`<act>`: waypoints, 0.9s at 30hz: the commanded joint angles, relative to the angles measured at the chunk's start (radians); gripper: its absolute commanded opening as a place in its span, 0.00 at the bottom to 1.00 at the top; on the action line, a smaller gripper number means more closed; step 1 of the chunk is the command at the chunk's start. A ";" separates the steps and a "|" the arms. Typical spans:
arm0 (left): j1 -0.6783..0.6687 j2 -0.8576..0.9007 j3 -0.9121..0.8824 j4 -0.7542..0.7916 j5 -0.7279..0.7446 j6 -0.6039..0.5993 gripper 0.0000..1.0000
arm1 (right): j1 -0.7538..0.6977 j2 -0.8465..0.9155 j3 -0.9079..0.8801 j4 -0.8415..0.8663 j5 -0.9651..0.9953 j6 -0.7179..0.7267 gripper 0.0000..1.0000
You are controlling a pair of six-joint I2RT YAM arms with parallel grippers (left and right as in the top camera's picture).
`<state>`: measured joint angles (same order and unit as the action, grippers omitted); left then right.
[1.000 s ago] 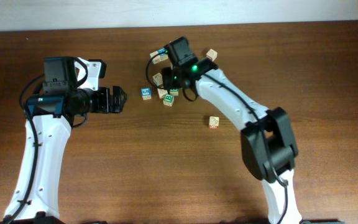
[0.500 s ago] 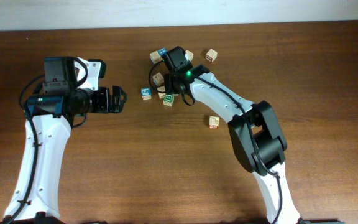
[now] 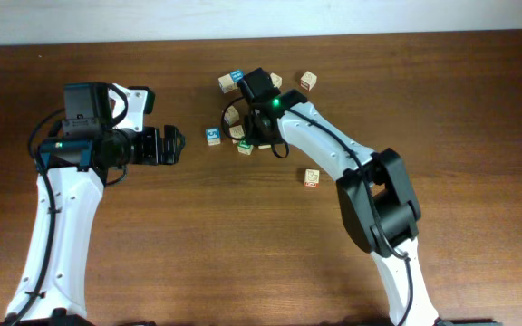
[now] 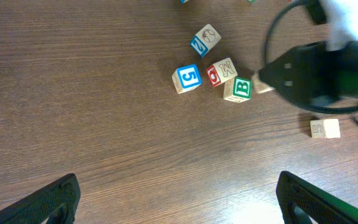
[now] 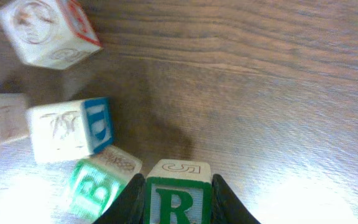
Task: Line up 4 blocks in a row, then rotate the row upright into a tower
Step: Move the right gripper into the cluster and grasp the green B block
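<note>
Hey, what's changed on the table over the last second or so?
The right claw closed onto the green R block as its arm shifted slightly. The left claw stayed open and still; the blue 5 block did not move.

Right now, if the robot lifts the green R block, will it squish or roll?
Probably no squishing: the green R block looks like stiff wood. It shouldn't roll, being a flat-sided cube. The right gripper hugs two flat sides, so slipping seems unlikely.
</note>
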<state>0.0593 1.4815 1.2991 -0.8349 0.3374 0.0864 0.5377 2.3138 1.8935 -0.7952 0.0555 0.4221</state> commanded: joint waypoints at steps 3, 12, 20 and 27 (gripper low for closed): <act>0.002 0.003 0.017 -0.001 0.014 0.013 0.99 | 0.007 -0.224 0.076 -0.235 -0.002 0.011 0.23; 0.002 0.003 0.017 -0.001 0.014 0.013 0.99 | 0.007 -0.226 -0.278 -0.163 0.002 0.163 0.23; 0.002 0.003 0.017 -0.001 0.014 0.013 0.99 | 0.005 -0.226 -0.331 -0.142 0.044 0.182 0.24; 0.002 0.003 0.017 -0.001 0.014 0.014 0.99 | 0.005 -0.226 -0.333 -0.131 0.092 0.182 0.31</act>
<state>0.0593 1.4815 1.3003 -0.8345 0.3378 0.0868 0.5385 2.0956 1.5684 -0.9279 0.1165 0.5987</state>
